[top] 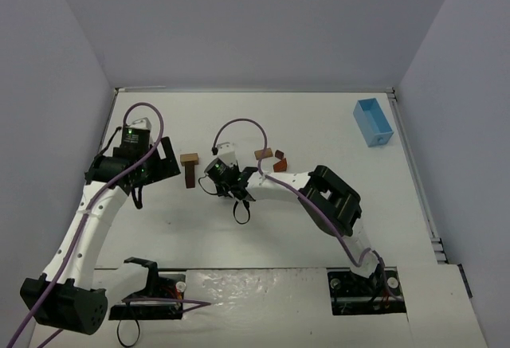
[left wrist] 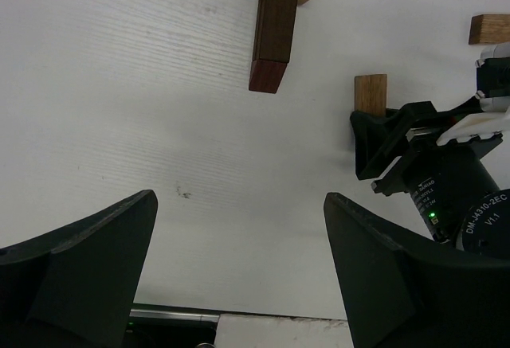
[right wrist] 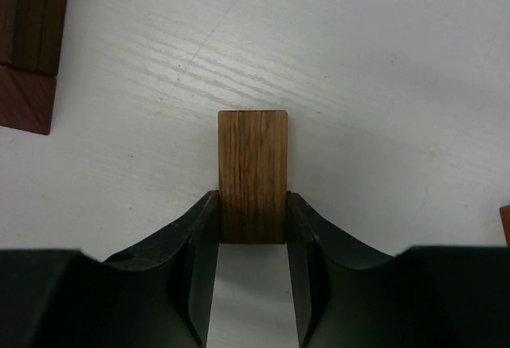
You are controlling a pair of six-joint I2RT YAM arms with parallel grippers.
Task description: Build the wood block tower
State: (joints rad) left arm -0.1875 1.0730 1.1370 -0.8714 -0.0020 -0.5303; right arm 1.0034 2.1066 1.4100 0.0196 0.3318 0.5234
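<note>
The wood block tower point(top: 190, 170) shows as a tan block joined to a dark brown piece, left of the table's middle. In the left wrist view point(left wrist: 273, 29) its near end is reddish. My right gripper point(top: 212, 177) sits just right of the tower and is shut on a brown wood block point(right wrist: 253, 174), which sticks out past the fingertips point(right wrist: 201, 220). That block also shows in the left wrist view point(left wrist: 370, 95). My left gripper point(top: 169, 165) is open and empty, just left of the tower, with its fingers point(left wrist: 88, 276) wide apart.
Loose wood blocks, tan point(top: 263, 154) and reddish-brown point(top: 280, 162), lie right of the right wrist. A light blue box point(top: 373, 122) stands at the far right. The tower's dark and reddish parts point(right wrist: 30, 37) fill the top left corner of the right wrist view.
</note>
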